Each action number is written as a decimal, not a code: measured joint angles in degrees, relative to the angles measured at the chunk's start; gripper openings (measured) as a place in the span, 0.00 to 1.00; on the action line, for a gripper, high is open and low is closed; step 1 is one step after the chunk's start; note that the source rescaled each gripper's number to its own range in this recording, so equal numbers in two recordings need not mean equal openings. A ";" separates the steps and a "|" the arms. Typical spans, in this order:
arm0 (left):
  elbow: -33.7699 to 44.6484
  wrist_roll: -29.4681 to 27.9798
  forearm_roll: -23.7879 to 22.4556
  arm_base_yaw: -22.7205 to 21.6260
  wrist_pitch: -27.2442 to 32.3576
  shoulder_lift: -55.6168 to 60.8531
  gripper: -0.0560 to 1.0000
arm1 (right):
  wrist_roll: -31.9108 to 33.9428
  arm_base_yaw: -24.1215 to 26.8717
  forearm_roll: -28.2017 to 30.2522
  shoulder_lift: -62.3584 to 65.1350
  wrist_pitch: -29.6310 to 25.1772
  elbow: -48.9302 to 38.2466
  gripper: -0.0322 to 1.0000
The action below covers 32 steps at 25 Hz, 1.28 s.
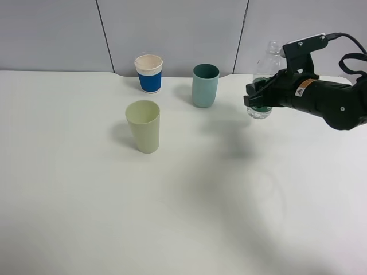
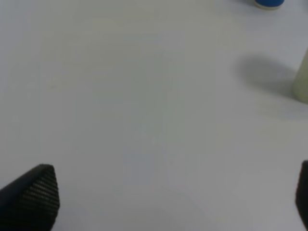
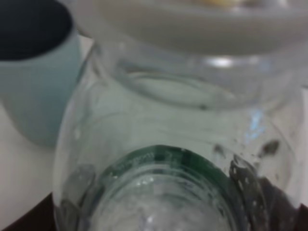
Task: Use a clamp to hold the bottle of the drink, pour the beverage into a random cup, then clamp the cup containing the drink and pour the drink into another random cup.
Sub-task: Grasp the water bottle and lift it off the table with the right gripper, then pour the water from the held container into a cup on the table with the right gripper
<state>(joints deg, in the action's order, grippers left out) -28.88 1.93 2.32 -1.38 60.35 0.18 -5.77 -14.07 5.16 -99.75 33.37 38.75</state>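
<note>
right arm [image 1: 327, 102] level, reaching in from 3 o'clock; right gripper [image 1: 259, 97] clamped on bottle [image 1: 266, 64] middle. bottle upright, at 3 o'clock of teal cup [image 1: 205, 86]. left gripper [image 2: 168, 199] fingers wide apart, holding nothing.

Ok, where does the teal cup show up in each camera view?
Exterior high: teal cup at the back, between the blue-banded cup and the bottle.
Left wrist: not in view.
Right wrist: teal cup close beside the bottle.
Shared landmark: the bottle.

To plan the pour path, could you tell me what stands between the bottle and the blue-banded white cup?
The teal cup, as the exterior high view shows.
</note>
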 joint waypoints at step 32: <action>0.00 0.00 0.00 0.00 0.00 0.00 1.00 | 14.44 -17.65 26.53 2.88 -32.16 24.25 0.05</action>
<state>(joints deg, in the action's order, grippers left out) -28.88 1.93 2.32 -1.38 60.35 0.18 8.68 -31.71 31.69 -96.86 1.21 63.00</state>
